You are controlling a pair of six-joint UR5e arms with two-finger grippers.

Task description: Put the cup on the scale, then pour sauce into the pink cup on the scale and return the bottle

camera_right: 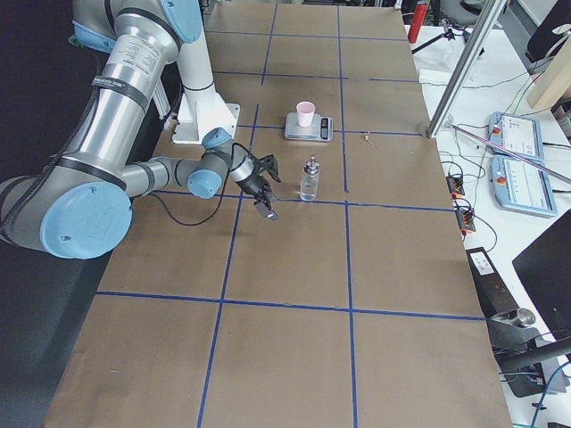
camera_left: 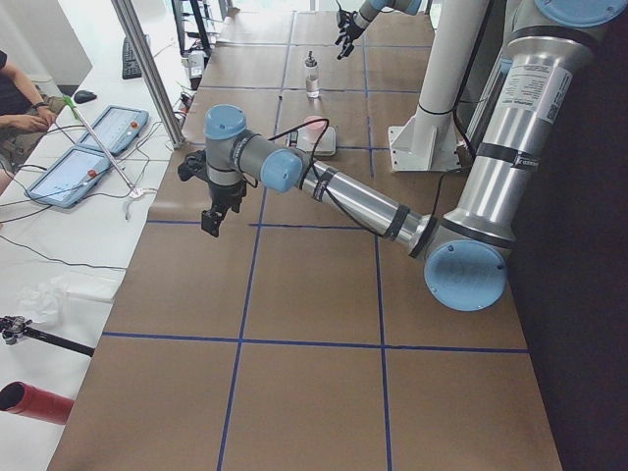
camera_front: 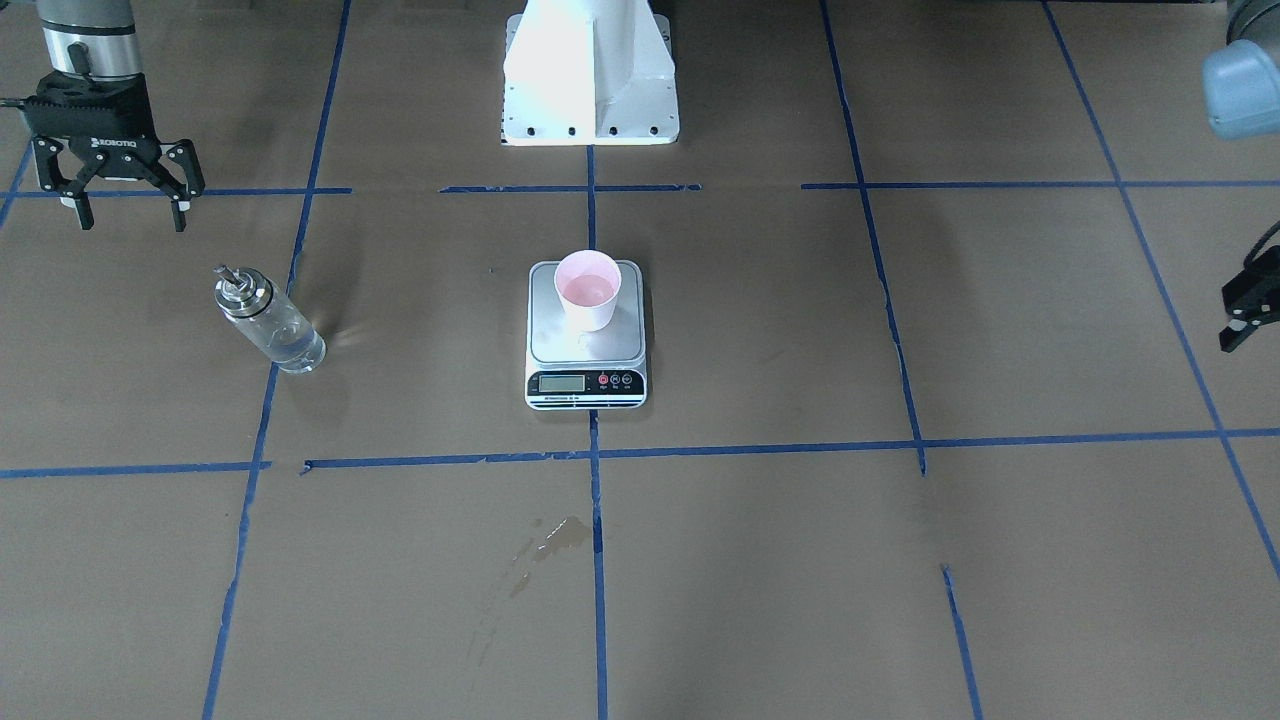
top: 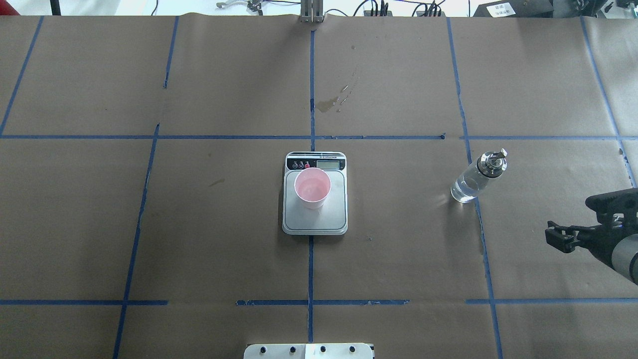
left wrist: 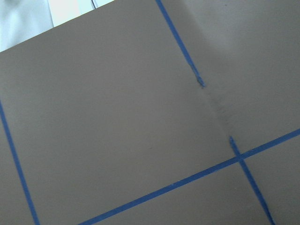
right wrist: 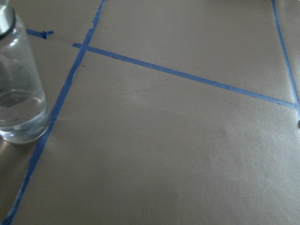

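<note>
The cup (camera_front: pixel 588 290), pink inside, stands upright on the back half of the steel scale (camera_front: pixel 587 345) at the table's middle. The glass bottle (camera_front: pixel 268 320) with its silver spout stands on the brown paper, well to the robot's right of the scale, clear sauce (right wrist: pixel 18 112) filling its lower part. My right gripper (camera_front: pixel 132 222) hangs open and empty, apart from the bottle beyond it. My left gripper (camera_front: pixel 1245 310) shows only in part at the view's edge, far from the scale, and it is open and empty.
The white robot base (camera_front: pixel 590 75) stands behind the scale. A wet stain (camera_front: pixel 555 540) marks the paper on the operators' side. Blue tape lines (camera_front: pixel 760 448) grid the table. A person's arm (camera_left: pixel 20 98) and tablets (camera_left: pixel 88 147) are beyond the table's far edge.
</note>
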